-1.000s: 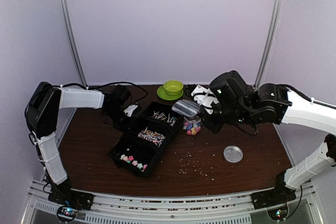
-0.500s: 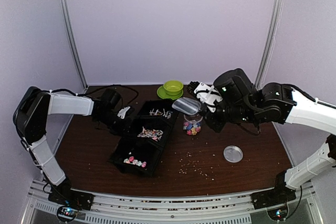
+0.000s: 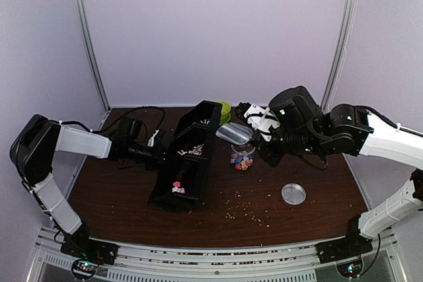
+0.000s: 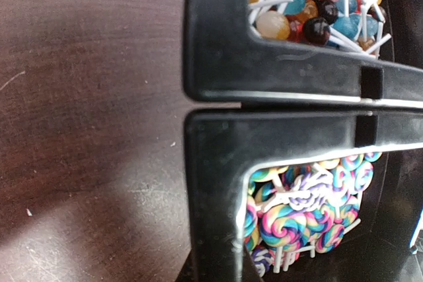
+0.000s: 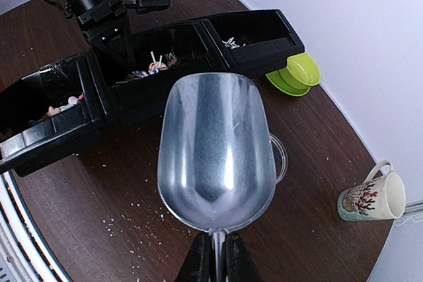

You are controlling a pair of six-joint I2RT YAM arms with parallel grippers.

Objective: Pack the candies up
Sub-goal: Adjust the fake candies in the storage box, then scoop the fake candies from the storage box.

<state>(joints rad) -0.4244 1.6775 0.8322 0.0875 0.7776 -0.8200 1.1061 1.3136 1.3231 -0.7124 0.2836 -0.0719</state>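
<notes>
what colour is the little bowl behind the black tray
The bowl is lime green; it shows best in the right wrist view.

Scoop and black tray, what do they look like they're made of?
The scoop looks like bare metal, probably steel or aluminium: silvery, with a brushed sheen and bright streaked reflections. The black tray looks like moulded plastic, semi-gloss: soft highlights on rounded rims and thin dividing walls.

Left hand (image 3: 158,154), right hand (image 3: 255,127): both clenched.

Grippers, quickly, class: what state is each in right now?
Left gripper: shut on the black compartment tray, at its wall.
Right gripper: shut on the metal scoop, at its handle.
</notes>
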